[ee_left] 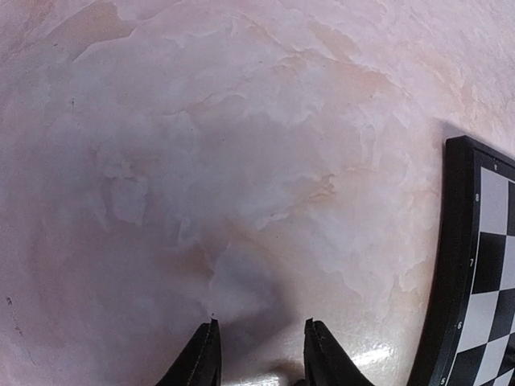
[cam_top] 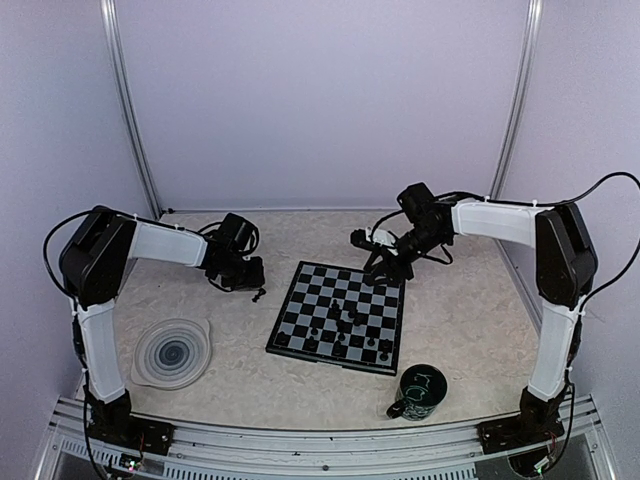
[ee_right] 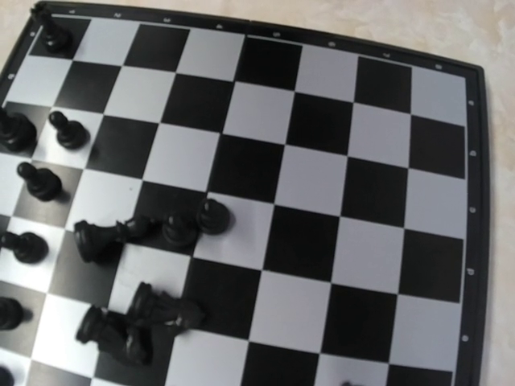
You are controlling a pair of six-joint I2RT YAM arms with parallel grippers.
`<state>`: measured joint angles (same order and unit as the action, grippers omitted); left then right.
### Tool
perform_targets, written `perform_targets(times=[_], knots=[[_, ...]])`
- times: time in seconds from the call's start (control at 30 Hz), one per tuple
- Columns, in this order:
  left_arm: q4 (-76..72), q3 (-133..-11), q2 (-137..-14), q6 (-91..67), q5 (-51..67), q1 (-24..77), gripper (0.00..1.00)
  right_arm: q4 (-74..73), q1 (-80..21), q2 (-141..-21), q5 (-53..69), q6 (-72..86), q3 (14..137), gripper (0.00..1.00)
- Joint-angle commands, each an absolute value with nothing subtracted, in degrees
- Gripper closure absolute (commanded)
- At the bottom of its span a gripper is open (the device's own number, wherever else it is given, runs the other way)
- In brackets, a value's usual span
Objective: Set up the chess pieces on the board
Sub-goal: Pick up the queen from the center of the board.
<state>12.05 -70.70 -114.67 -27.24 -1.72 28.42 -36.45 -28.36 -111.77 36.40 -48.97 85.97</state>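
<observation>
The board (cam_top: 300, 300) lies flat at the table's middle. Several black chess pieces (cam_top: 350, 316) cluster near its centre, and others stand along its near rows. The right wrist view shows upright pieces (ee_right: 67, 131) at the left and toppled ones (ee_right: 165, 310) on the board (ee_right: 378, 201). My right gripper (cam_top: 383, 270) hovers over the board's far edge; its fingers are outside its own view. My left gripper (ee_left: 261, 326) stands open by a black chess piece on the table left of the board (ee_left: 467, 265), with nothing between its fingers (ee_left: 205, 358).
A dark green mug (cam_top: 418, 393) stands off the board's near right corner. A round grey spiral-patterned plate (cam_top: 172, 352) lies at the near left. White walls and metal posts close in the back and sides.
</observation>
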Motion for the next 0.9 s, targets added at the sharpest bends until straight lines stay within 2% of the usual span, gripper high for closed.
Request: perform_targets(times=[0.0,0.07,0.17,0.67,0.87], knots=[[14.96,-70.84,-117.25,-27.70,-0.35,28.66,0.61,-36.87,-28.88,-113.08,37.60,-48.99,85.90,0.56],[15.69,-70.69,-116.55,-26.27,0.73,29.41,0.56,-37.01,-28.84,-113.24,37.62,-48.96,86.04,0.56],[17.14,-71.05,-115.66,-24.11,1.17,30.85,0.53,-37.19,-28.85,-113.73,37.77,-48.96,86.31,0.56],[16.00,-62.28,-103.04,-14.94,5.33,31.91,0.52,-38.75,-28.92,-114.93,38.57,-48.78,87.36,0.57],[15.93,-60.37,-101.59,-12.35,7.92,32.08,0.51,-39.82,-28.92,-115.68,39.17,-48.91,87.98,0.57]])
